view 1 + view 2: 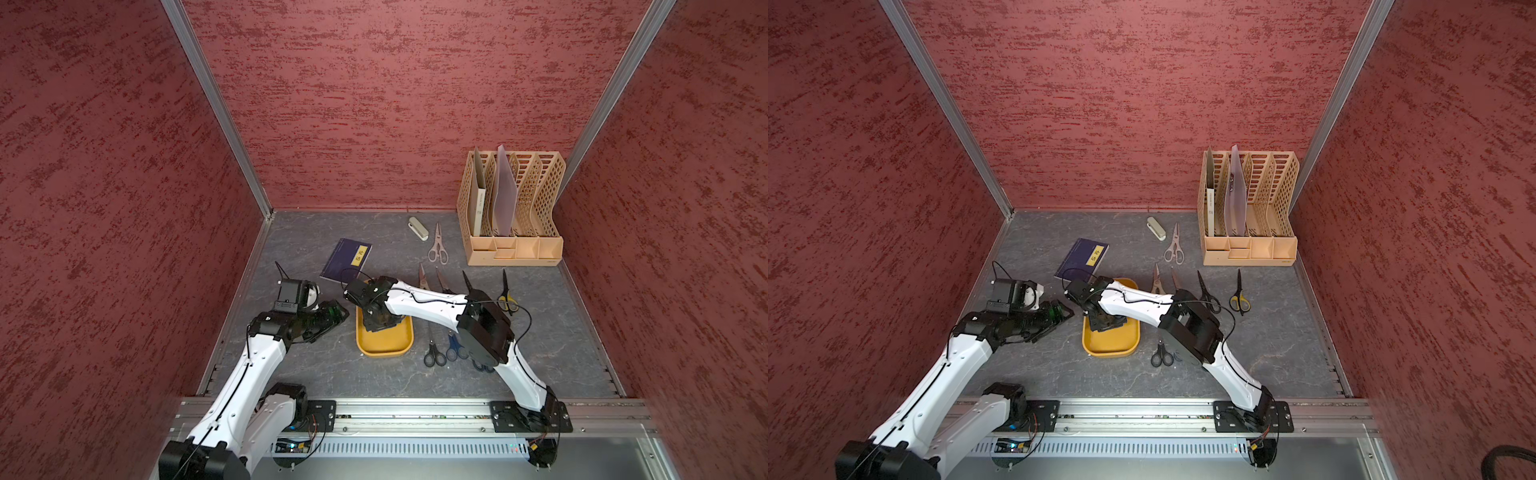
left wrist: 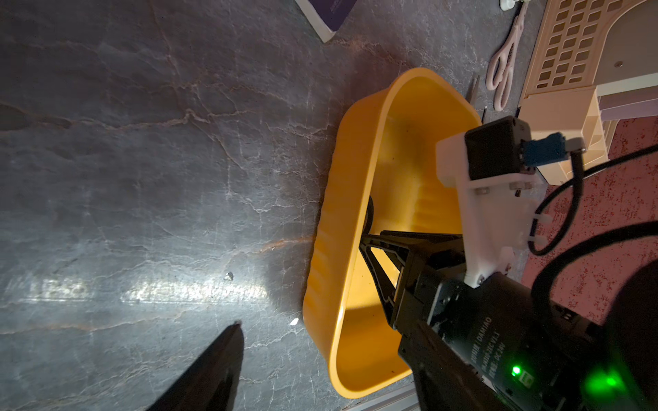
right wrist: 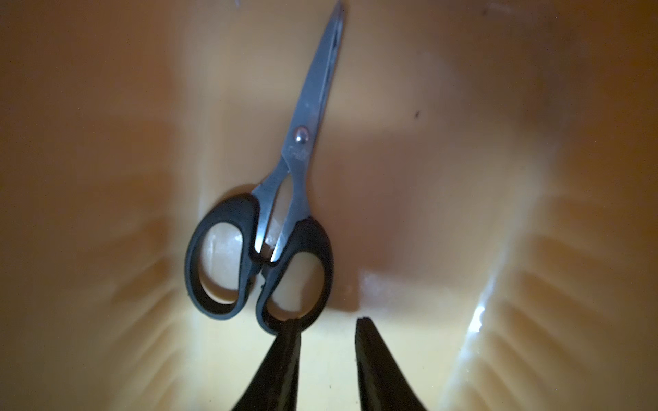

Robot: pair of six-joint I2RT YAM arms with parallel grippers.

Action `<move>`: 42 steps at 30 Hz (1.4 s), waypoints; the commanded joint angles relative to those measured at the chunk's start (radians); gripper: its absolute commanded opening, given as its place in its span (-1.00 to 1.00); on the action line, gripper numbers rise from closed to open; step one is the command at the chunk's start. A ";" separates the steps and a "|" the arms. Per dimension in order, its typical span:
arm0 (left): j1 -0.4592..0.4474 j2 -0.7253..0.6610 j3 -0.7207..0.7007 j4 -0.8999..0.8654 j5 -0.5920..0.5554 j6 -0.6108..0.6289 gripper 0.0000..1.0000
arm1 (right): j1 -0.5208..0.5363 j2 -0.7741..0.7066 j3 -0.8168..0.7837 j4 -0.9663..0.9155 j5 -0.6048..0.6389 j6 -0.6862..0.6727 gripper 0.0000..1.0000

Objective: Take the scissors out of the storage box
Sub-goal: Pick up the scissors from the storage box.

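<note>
The mustard-yellow storage box [image 1: 386, 353] [image 1: 1111, 353] [image 2: 356, 178] sits mid-table. One pair of black-handled scissors [image 3: 285, 213] lies flat on its floor [image 3: 463, 178], blades pointing away from my right gripper [image 3: 327, 322]. That gripper reaches down inside the box [image 1: 378, 322], open by a narrow gap with nothing between its fingers. One fingertip [image 3: 290, 331] overlaps the edge of a handle ring. In both top views the arm hides this pair. My left gripper [image 1: 332, 311] [image 2: 320, 331] hovers wide open just left of the box, holding nothing.
Several more scissors lie on the table right of the box, among them pinkish shears [image 1: 437, 245], a black pair [image 1: 434, 353] and a yellow-and-black pair [image 1: 506, 295]. A purple notebook [image 1: 346, 259], a small stapler [image 1: 418, 228] and a beige file organizer [image 1: 513, 208] stand further back.
</note>
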 commanded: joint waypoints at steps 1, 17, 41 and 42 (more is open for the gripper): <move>-0.009 -0.016 -0.008 -0.012 -0.014 0.000 0.54 | -0.007 0.010 0.016 0.013 0.036 0.017 -0.40; -0.030 -0.021 -0.008 -0.015 -0.026 -0.002 0.54 | -0.025 0.005 -0.003 0.072 0.007 0.057 -0.47; -0.052 -0.021 -0.008 -0.023 -0.057 -0.009 0.54 | -0.039 0.046 -0.015 0.081 -0.014 0.034 -0.88; -0.054 -0.020 -0.008 -0.023 -0.058 -0.010 0.54 | -0.038 0.044 -0.015 0.081 -0.011 0.026 -0.93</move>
